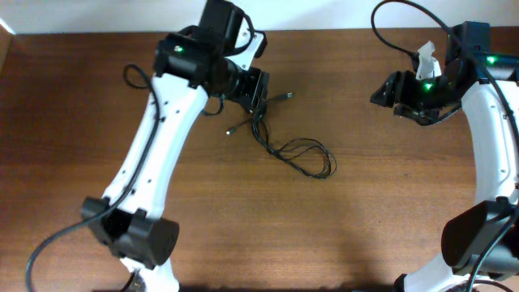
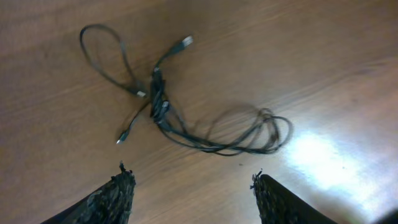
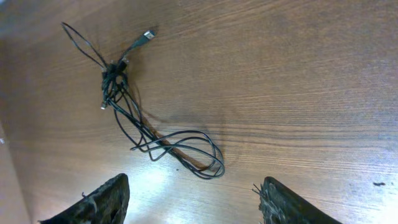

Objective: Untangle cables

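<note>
Left and right jaws are spread, empty. Pulling the cables (image 2: 166, 121) near the knot (image 2: 157, 93) could cinch it tighter.

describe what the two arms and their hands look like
Both arms are white shells with black joints: left arm, right arm. Each carries a green light and a thick black cable. The left hand and right hand have black, rough-surfaced fingers.
</note>
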